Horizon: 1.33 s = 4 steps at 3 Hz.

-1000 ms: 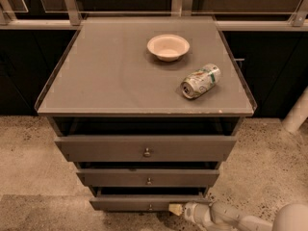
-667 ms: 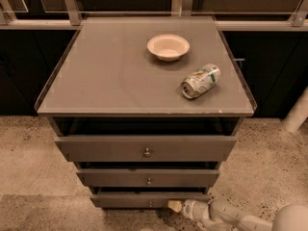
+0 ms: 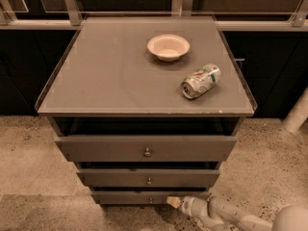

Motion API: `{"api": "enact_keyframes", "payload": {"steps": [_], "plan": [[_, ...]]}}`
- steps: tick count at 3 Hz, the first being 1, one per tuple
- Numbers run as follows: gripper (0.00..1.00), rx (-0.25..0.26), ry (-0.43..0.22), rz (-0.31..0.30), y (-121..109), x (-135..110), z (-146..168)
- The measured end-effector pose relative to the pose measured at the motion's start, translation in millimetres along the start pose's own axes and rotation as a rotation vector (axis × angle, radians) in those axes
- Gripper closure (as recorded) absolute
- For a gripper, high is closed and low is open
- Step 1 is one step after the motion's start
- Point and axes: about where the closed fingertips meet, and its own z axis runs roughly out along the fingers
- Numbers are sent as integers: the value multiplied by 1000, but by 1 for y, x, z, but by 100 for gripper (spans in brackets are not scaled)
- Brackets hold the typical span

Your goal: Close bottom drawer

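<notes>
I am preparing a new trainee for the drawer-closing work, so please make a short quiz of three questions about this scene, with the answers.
1. True or false: the can stands upright on the cabinet top.
2. Where is the gripper? A) resting on the cabinet top; B) low, at the front of the bottom drawer, right of its knob; C) holding the can.
3. How many drawer fronts are below the cabinet top?

Key:
1. False: the can lies on its side.
2. B.
3. Three.
</notes>
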Motion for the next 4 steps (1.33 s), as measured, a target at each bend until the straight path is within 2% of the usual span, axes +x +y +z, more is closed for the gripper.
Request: {"api": "enact_keyframes", "payload": {"steps": [1,2,3,4], "plan": [[100,0,0,0,0,2,-1],[100,-32,38,35,-5,-1,-13],[100,-35,33,115,-27,-15,-52],[100,19,-42,255,-74,-32,-120]]}}
